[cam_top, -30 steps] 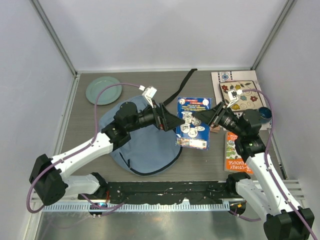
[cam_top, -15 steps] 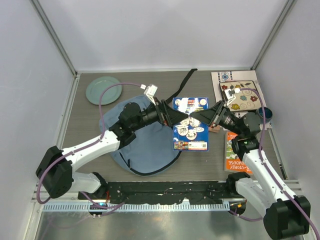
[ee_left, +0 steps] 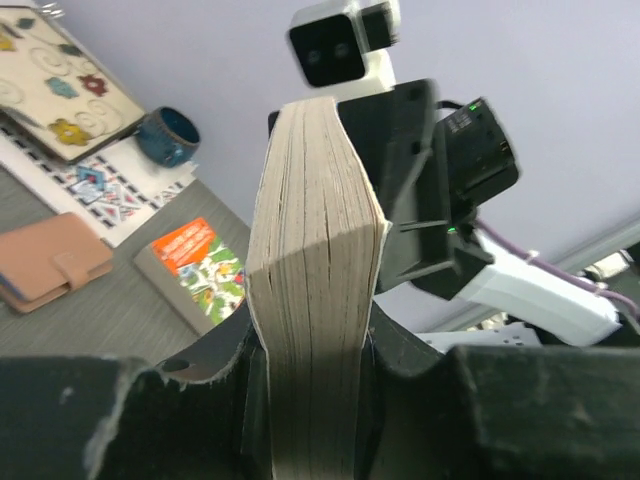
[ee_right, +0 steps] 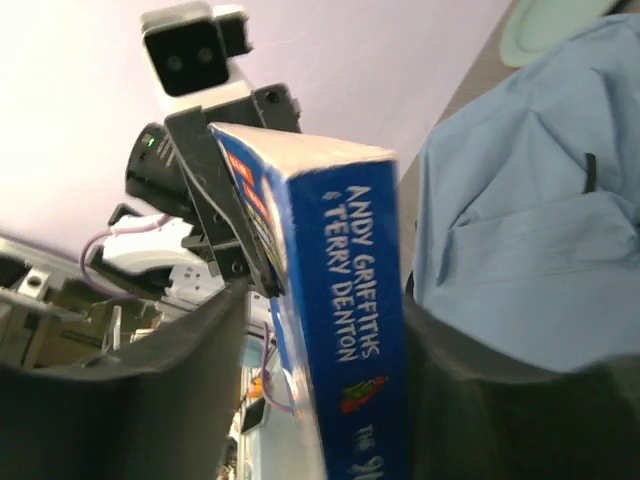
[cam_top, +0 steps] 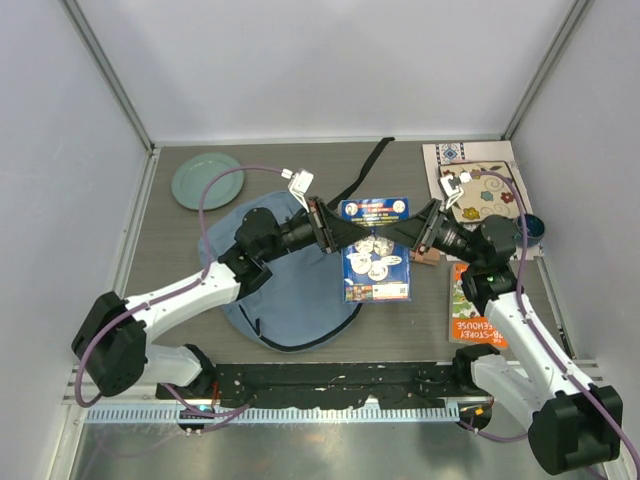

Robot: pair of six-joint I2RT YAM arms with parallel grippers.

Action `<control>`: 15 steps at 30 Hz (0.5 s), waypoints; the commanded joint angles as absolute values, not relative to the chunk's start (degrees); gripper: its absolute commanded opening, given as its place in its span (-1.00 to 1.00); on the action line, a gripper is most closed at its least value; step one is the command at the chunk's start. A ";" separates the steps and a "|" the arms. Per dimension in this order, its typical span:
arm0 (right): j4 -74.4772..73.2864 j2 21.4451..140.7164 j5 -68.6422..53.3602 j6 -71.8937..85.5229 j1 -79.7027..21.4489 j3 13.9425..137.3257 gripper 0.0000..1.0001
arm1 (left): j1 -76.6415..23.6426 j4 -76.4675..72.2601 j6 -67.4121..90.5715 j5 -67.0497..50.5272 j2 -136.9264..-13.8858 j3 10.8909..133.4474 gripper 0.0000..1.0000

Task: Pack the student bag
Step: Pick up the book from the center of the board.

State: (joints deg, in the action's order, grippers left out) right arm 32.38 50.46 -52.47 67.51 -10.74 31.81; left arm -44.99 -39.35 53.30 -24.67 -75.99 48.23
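student bag (cam_top: 290, 290) lies flat on the dark grey table (cam_top: 420, 325), left of centre. left gripper (cam_top: 335, 232) clamps the page edge, and right gripper (cam_top: 406, 232) stands open around the spine, of a blue book (cam_top: 376, 265) lettered "andy griffiths & terry denton". pale walls (cam_top: 320, 70) enclose the table.

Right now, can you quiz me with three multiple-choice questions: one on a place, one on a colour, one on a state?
1. Where is the plate? A) far-left corner of the table B) near-right corner C) its centre
2. What colour is the paperback's spine? A) red B) blue C) yellow
3. How is the paperback held? A) lying flat B) by one gripper C) by both grippers
Answers: 1 A, it lies beyond the student bag; 2 B, the right wrist view shows it; 3 B, the left gripper clamps the page edge, the right gripper stands open around the spine.
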 commanded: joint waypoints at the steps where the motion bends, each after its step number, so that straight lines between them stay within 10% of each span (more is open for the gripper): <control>1: 9.11 47.64 -45.38 51.54 -10.90 40.84 0.49 | -44.12 -32.04 48.09 -16.13 -70.15 48.16 -1.00; 6: -8.52 45.09 -31.82 42.97 -10.99 42.11 0.68 | -44.03 -16.91 43.60 1.72 -61.02 48.16 -1.00; 15: 8.60 39.91 -37.88 60.09 -11.95 26.91 0.71 | -44.03 -19.14 52.27 23.55 -51.33 42.90 -1.00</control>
